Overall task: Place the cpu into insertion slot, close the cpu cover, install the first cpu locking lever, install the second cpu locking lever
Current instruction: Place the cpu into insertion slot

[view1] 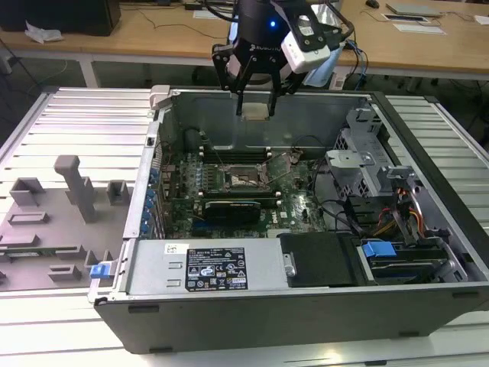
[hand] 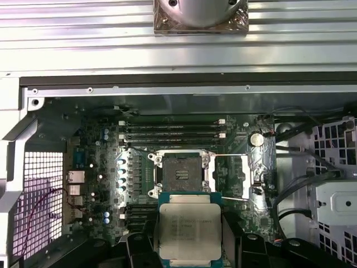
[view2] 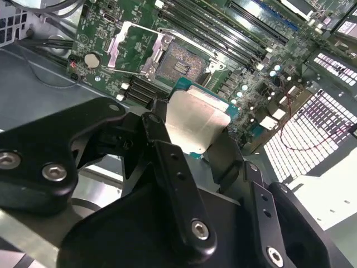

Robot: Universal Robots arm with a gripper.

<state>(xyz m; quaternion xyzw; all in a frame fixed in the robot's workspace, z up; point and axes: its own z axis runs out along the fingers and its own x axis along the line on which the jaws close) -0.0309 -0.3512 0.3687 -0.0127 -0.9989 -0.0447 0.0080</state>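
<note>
My gripper [view1: 256, 107] hangs above the open computer case, shut on the cpu [view1: 256, 112], which it holds flat between its two black fingers [hand: 230, 237]. In both wrist views the cpu [view2: 195, 125] [hand: 189, 231] shows its silver face with a green edge. On the green board below lies the insertion slot [view1: 246, 180] [view2: 178, 64] [hand: 179, 170], a dark square with nothing in it. The cpu cover [view2: 125, 50] [hand: 231, 176] is swung open beside the slot, and thin wire levers stand raised near it. The cpu is well above the slot and apart from it.
Long black memory slots [hand: 170, 129] run beside the socket, with an expansion card [view1: 233, 208] on the other side. A silver labelled housing [view1: 218, 267] and a drive bay with a blue latch [view1: 378, 248] fill the case's near side. A grey fixture tray [view1: 53, 214] lies at the exterior view's left.
</note>
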